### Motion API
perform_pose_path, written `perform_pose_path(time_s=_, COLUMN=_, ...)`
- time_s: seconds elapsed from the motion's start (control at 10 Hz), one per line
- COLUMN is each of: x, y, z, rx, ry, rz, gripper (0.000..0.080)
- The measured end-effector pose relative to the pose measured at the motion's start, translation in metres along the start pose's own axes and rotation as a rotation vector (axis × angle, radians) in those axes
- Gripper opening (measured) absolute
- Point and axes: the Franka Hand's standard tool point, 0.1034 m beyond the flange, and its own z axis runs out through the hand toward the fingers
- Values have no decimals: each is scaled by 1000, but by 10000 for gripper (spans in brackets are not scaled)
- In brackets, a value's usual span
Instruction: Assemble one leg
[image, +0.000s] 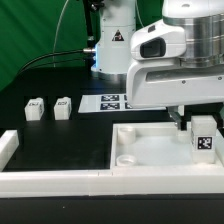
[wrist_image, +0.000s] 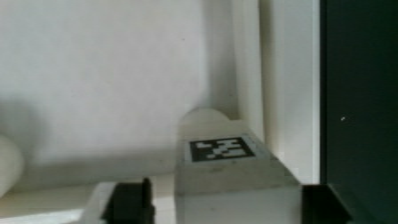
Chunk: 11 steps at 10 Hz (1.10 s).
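Count, exterior view. Legs: three visible. Two stand side by side on the black surface (image: 60, 135) at the exterior view's left: first loose leg (image: 35, 108), second loose leg (image: 63, 107), each with one marker tag. The third leg (image: 205, 138) stands at the exterior view's right, on the panel, under the arm.

Panels: one large white panel (image: 150, 150) with raised rim.

Marker boards: one marker board (image: 108, 101), far side; tags on it partly hidden, number not countable.

Arms: one.

Wrist view: one leg (wrist_image: 228, 165), one tag on it.
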Motion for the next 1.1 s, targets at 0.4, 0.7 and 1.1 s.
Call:
perform_pose_path(time_s=0.4, x=1, y=2, z=0, rx=7, ry=-1, rz=78, gripper=291)
perform_pose_path(time_s=0.7, x=0, y=3, z=0, rx=16, ry=-5, rz=298, gripper=291)
perform_pose_path(time_s=1.1, x=0, y=7, z=0, rx=8, ry=-4, rz=407, gripper=294)
